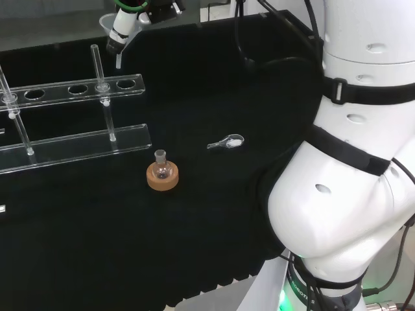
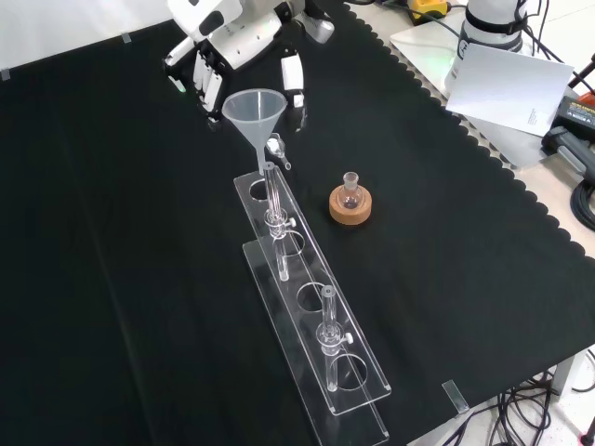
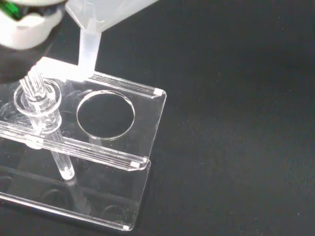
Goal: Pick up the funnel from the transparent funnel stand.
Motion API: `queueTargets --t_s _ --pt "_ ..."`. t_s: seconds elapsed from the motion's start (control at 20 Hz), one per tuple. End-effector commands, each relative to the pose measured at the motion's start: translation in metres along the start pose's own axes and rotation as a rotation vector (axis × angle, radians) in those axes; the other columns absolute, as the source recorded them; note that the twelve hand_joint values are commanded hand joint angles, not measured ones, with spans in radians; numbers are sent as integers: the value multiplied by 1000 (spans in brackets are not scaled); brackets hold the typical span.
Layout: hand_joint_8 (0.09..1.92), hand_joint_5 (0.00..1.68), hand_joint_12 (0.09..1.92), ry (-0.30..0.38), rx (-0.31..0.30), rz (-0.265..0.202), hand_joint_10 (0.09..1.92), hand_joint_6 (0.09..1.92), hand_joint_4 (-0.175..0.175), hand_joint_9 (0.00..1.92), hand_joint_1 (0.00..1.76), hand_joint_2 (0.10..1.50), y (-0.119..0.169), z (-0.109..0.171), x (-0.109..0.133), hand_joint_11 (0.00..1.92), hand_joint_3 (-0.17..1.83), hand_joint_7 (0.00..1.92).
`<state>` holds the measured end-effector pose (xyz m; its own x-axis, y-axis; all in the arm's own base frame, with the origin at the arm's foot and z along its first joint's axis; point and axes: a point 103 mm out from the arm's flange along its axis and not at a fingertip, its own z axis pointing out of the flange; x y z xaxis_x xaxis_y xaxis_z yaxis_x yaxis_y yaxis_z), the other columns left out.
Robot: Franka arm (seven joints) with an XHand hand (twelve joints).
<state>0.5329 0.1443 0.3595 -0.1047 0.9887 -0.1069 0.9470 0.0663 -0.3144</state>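
In the front view my hand [image 2: 232, 46] holds the clear plastic funnel [image 2: 256, 110], lifted above the transparent funnel stand [image 2: 316, 321]; the wrist view shows its spout over the stand's end hole.

On or above the black cloth: one funnel [image 2: 255, 109], one clear funnel stand [image 2: 311, 321], one small flask [image 2: 350, 190] on one cork ring [image 2: 350, 206], one clear scoop [image 1: 227, 142].
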Motion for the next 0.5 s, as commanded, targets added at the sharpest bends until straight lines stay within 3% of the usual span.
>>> queueTargets --t_s 0.05,0.35,0.5 --pt "672 1106 1467 10 -23 59 372 802 175 917 1026 809 -17 -9 0 0 431 1215" --pt "675 1119 1465 24 -39 88 349 813 175 933 1056 887 -18 -13 -1 0 313 1222" --pt "676 1117 1465 10 -50 79 354 814 175 952 1056 890 -15 -14 -5 0 308 1223"
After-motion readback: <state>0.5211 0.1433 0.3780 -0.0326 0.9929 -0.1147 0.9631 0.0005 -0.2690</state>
